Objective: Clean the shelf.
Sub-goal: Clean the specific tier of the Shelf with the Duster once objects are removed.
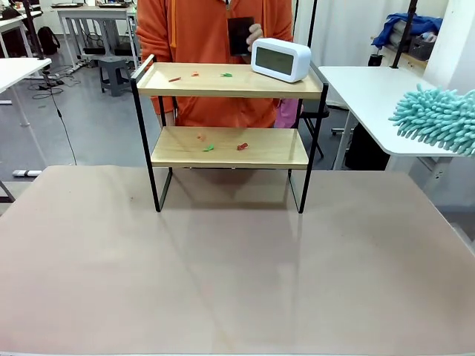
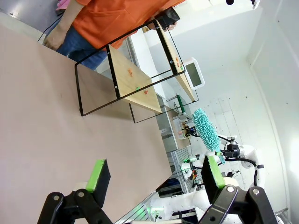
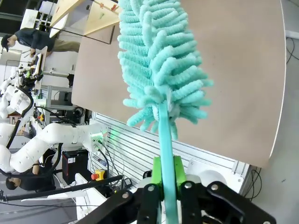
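Note:
The shelf (image 1: 230,147), two wooden boards in a black frame, stands at the far middle of the table. Small red, orange and green scraps (image 1: 225,74) lie on both boards. A white digital clock (image 1: 280,59) sits on the top board's right end. A teal fluffy duster (image 1: 438,119) hangs at the right edge of the front view, well right of the shelf. My right gripper (image 3: 167,179) is shut on the duster's handle (image 3: 164,154). My left gripper (image 2: 154,175) is open above the table, with the shelf (image 2: 140,77) far ahead.
A person in an orange top (image 1: 215,44) stands behind the shelf, holding a dark phone (image 1: 240,35). A white side table (image 1: 371,100) stands at the right rear. The brown tabletop (image 1: 223,274) spreads wide in front of the shelf.

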{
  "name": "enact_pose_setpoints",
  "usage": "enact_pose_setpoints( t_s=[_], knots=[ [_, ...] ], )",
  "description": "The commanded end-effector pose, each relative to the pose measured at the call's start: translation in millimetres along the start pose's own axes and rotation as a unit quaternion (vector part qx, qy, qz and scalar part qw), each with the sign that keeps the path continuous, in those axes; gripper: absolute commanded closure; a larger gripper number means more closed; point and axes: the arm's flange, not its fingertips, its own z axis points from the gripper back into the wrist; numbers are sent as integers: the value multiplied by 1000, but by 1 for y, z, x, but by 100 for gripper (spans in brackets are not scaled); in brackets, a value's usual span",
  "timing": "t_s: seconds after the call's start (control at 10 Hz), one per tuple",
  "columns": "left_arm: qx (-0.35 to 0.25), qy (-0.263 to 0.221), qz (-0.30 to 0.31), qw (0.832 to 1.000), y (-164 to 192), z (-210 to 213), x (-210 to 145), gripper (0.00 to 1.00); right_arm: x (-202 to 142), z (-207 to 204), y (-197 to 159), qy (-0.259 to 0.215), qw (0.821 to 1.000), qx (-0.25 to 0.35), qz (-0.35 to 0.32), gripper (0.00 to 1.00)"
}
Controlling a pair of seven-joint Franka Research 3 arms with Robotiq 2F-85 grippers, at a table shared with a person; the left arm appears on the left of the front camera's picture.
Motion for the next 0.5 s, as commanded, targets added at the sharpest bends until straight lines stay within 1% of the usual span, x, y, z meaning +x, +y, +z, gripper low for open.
enact_pose_setpoints(
  t_s=[0.0,0.1,0.2,0.3,0.4],
  knots=[
    [-9,-6,-11,1000,-1,-2,-1,0,5,-7,9,10,1000,-13,24,88],
    [-9,-6,-11,1000,-1,-2,-1,0,10,-13,19,38,998,-5,53,88],
    [-9,-6,-11,1000,-1,-2,-1,0,12,-21,32,92,990,5,103,88],
    [-9,-6,-11,1000,-1,-2,-1,0,11,-30,47,147,977,6,156,88],
    [-9,-6,-11,1000,-1,-2,-1,0,11,-34,60,157,973,-7,168,88]
  ],
)
